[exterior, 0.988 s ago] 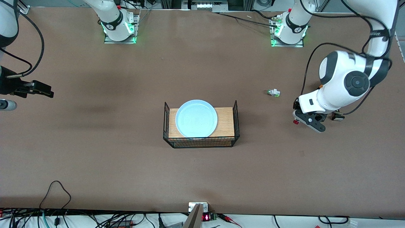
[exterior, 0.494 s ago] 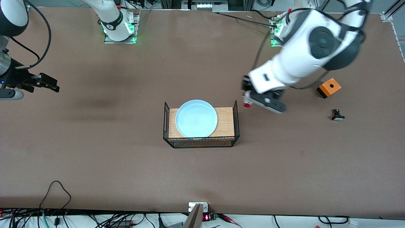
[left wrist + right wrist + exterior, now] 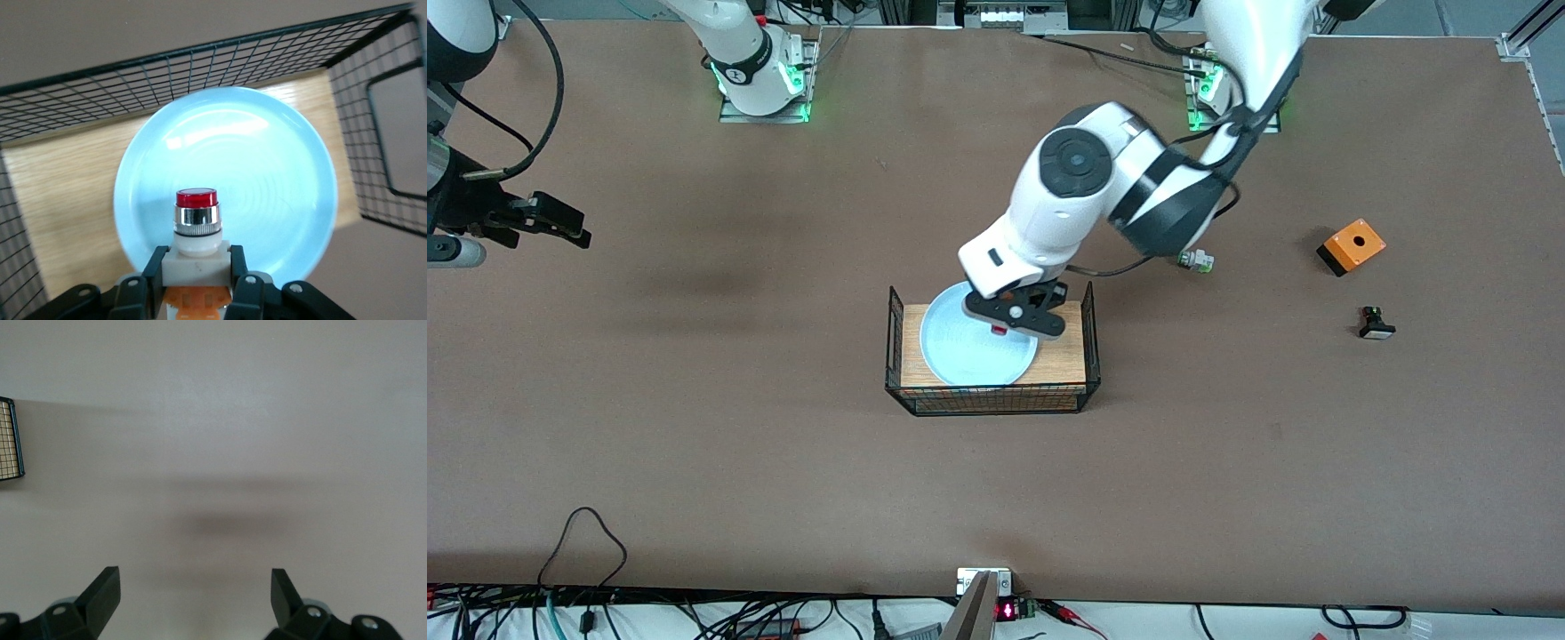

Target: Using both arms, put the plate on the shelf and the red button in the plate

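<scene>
fingers of our left gripper [image 3: 197,285] pinch the red button [image 3: 197,230], now swung from the table's left-arm edge over the plate [image 3: 960,351]; release seems next. our right gripper [image 3: 195,592] waits, spread.

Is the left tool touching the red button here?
Touching. The left wrist view shows the left tool with both fingers pressed against the white body of the red button, holding it over the plate.

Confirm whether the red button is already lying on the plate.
No; the left gripper holds the red button above the plate.
</scene>
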### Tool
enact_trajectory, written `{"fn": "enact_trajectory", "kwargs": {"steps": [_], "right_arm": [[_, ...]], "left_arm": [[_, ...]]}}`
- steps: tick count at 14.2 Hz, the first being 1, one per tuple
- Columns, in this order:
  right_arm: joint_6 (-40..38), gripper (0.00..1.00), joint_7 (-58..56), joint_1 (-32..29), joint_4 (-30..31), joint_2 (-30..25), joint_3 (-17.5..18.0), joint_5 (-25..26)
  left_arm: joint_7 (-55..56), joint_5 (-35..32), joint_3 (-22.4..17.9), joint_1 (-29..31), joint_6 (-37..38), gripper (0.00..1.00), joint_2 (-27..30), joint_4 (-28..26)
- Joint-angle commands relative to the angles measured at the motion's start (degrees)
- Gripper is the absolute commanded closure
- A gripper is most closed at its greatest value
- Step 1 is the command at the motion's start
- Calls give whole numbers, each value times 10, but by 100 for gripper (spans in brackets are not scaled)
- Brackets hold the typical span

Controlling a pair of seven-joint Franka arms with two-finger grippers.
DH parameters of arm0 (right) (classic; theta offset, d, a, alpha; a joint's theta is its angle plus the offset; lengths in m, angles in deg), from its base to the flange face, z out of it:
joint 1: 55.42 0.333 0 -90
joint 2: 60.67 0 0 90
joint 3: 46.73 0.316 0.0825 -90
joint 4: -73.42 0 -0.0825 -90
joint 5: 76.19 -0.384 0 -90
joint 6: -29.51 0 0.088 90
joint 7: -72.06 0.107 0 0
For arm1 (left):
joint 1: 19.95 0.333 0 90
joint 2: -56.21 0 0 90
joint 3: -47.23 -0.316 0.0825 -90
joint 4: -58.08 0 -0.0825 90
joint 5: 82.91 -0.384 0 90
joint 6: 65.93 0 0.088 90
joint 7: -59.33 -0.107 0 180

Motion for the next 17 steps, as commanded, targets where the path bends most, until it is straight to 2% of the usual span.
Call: {"fn": "enact_trajectory", "kwargs": {"steps": [1, 3, 4, 5, 7, 10, 13, 15, 17], "right_arm": [[-19, 0, 11, 8, -11, -5, -2, 4], [-19, 0, 11, 8, -12, -5, -2, 4], [-20, 0, 11, 8, -12, -6, -2, 4], [-20, 0, 11, 8, -12, -6, -2, 4], [-22, 0, 12, 8, -12, -5, -2, 3], [-21, 0, 12, 8, -12, -5, -2, 4], [-21, 0, 12, 8, -13, -6, -2, 4], [-20, 0, 12, 8, -13, -5, -2, 5], [-19, 0, 13, 8, -13, -5, -2, 5]], "left_arm": [[49, -43, -16, -26, -30, 77, -38, 35], [51, -44, -16, -29, -32, 70, -39, 33], [52, -43, -16, -29, -31, 44, -39, 33], [52, -45, -16, -27, -27, 0, -38, 33], [53, -43, -15, -19, -21, 0, -28, 33], [52, -37, -14, -5, 70, 0, 28, 35], [46, -37, -10, 53, 195, 0, 100, 35], [44, -37, -9, 96, 256, 0, 128, 35], [-10, -37, -8, 137, 316, 0, 148, 35]]}}
